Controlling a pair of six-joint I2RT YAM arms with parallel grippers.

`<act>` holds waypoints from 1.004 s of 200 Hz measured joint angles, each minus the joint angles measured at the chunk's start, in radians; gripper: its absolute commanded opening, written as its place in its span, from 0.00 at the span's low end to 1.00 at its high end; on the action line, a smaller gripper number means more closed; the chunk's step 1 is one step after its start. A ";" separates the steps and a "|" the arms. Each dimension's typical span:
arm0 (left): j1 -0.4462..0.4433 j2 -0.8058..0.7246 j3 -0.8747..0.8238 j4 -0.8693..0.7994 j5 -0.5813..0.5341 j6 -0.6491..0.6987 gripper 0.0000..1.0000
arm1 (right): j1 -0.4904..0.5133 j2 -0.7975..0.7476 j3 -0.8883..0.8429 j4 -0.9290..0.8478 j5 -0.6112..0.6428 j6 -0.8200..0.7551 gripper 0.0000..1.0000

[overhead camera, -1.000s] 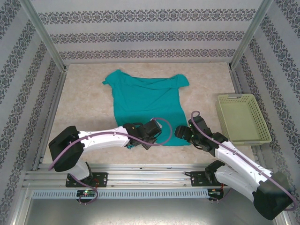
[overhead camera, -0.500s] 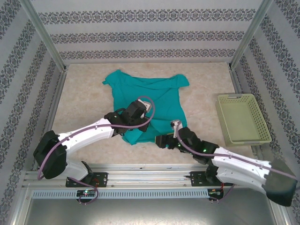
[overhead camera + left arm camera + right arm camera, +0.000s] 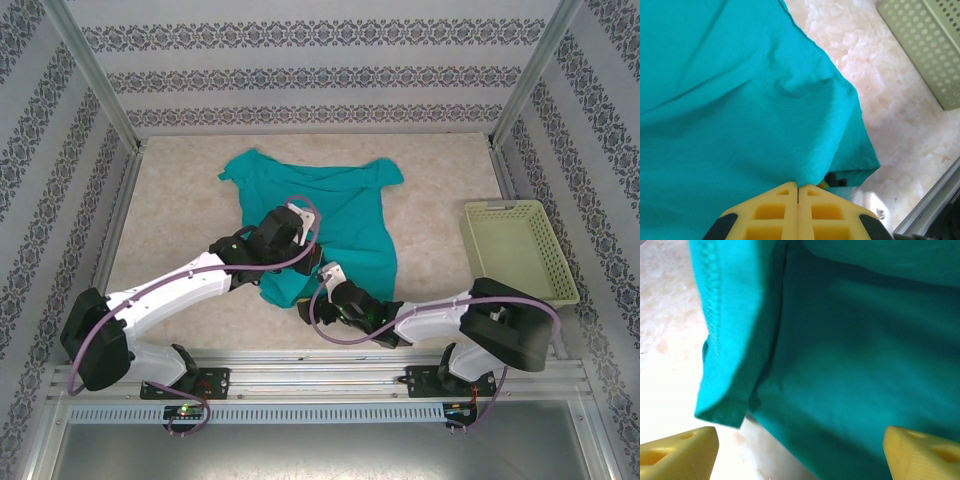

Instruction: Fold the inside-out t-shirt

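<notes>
Teal-green soft cloth t-shirt (image 3: 345,200) lay spread on beige mottled tabletop (image 3: 180,200), with near hem bunched and raised at its left corner. Left hand (image 3: 798,192) clenched on pinch of shirt fabric. Right hand (image 3: 800,447) released, fingers wide, low at stitched hem corner (cloth between them, not gripped). Judgement: right hand should seat deep over hem and clamp both layers before lifting. Both hands should then rise level, with edge taut.

From my station I can read no text, label, brand, number or sign on any feed, neither on the plain teal t-shirt (image 3: 345,215) nor on the pale green basket (image 3: 520,255) nor on the ornament-striped walls (image 3: 320,75) around the counter (image 3: 180,220).
</notes>
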 measured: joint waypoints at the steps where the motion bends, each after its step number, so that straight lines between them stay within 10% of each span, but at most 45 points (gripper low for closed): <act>1: 0.000 0.000 0.000 0.000 0.001 0.000 0.00 | 0.000 0.002 0.001 0.002 0.001 -0.002 0.85; 201: 0.011 -0.078 0.240 -0.143 0.032 0.016 0.00 | -0.204 0.260 0.327 -0.114 0.157 -0.152 0.86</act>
